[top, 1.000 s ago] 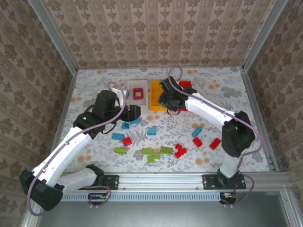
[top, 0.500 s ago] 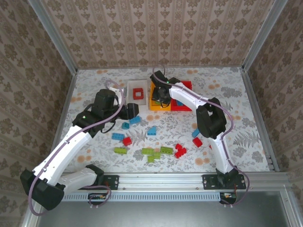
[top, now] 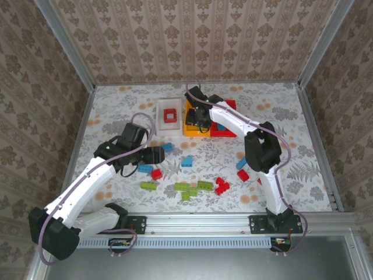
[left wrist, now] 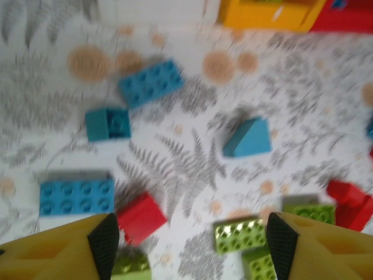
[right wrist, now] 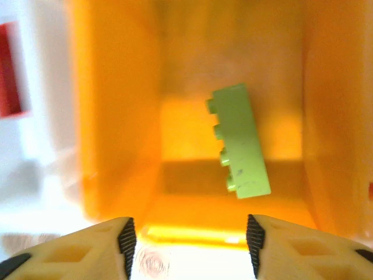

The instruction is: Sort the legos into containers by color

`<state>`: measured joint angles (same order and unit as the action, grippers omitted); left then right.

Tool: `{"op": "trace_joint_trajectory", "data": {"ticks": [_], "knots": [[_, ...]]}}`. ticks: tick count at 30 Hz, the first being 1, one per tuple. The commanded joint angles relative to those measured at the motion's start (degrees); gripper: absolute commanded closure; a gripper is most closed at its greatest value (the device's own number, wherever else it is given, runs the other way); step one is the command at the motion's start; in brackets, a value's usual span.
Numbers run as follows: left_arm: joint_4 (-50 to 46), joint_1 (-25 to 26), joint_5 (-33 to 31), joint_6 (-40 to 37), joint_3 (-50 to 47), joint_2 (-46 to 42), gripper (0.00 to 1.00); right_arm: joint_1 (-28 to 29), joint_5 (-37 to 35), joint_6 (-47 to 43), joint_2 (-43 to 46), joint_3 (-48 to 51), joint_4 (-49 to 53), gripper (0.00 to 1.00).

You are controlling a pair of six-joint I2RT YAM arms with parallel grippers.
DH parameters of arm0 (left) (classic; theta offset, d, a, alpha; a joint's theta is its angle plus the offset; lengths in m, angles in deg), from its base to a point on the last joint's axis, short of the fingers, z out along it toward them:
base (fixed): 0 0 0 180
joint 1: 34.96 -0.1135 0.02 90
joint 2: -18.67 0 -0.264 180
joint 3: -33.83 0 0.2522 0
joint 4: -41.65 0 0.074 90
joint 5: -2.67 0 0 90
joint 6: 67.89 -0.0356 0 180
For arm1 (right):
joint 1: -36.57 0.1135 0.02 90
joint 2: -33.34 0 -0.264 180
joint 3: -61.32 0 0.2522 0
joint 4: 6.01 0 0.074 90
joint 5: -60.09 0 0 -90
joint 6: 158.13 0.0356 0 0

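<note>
Top: legos (top: 189, 188) scattered mid-counter (top: 303, 116). Left gripper (top: 157, 154) over blue ones, right gripper (top: 201, 121) over yellow bin (top: 188, 125). Red frame (top: 170, 115) in white bin (top: 159, 114).
Left wrist: gripper (left wrist: 192, 245) spread wide, empty. Red brick (left wrist: 141, 217) nearest. Probably rigid, light, slick; pinch flat sides, not studs.
Right wrist: gripper (right wrist: 189, 239) wide, empty. Green brick (right wrist: 239, 140) in bin, hidden by arm from above.

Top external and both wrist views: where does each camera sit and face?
Top external: above, behind the arm bases, facing down at the floral table; both arms show.
Left wrist: on the left arm, facing down at loose plastic bricks; open left claw.
Right wrist: on the right arm, facing into the yellow-orange plastic bin; open right claw.
Shared: the first two show the blue sloped plastic brick.
</note>
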<state>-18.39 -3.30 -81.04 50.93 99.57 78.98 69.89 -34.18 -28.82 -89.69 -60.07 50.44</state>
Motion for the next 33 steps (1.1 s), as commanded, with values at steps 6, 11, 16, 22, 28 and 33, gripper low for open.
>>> {"op": "trace_joint_trajectory", "data": {"ticks": [6, 11, 16, 22, 28, 33], "knots": [[-2.8, -0.5, 5.9, 6.8, -8.0, 5.8, 0.22, 7.3, 17.0, -16.4, 23.0, 26.9, -21.9, 0.26], [-1.5, -0.2, 5.0, 11.9, -7.5, 12.4, 0.20, 8.9, 22.0, -15.4, 28.1, 36.7, -23.4, 0.26], [1.0, -0.2, 3.0, 15.6, -6.4, 16.4, 0.19, 9.1, 24.9, -14.9, 31.2, 40.9, -24.8, 0.26], [3.3, -0.1, 1.1, 17.2, -5.7, 21.3, 0.23, 9.0, 26.3, -15.2, 33.3, 43.5, -25.3, 0.26], [4.3, 0.0, 0.3, 16.9, -4.4, 24.3, 0.33, 9.0, 26.2, -14.8, 34.1, 44.3, -25.6, 0.26], [6.6, 0.3, -0.1, 17.2, -6.2, 24.4, 0.49, 9.0, 26.1, -14.4, 34.0, 44.5, -25.9, 0.26]]}}
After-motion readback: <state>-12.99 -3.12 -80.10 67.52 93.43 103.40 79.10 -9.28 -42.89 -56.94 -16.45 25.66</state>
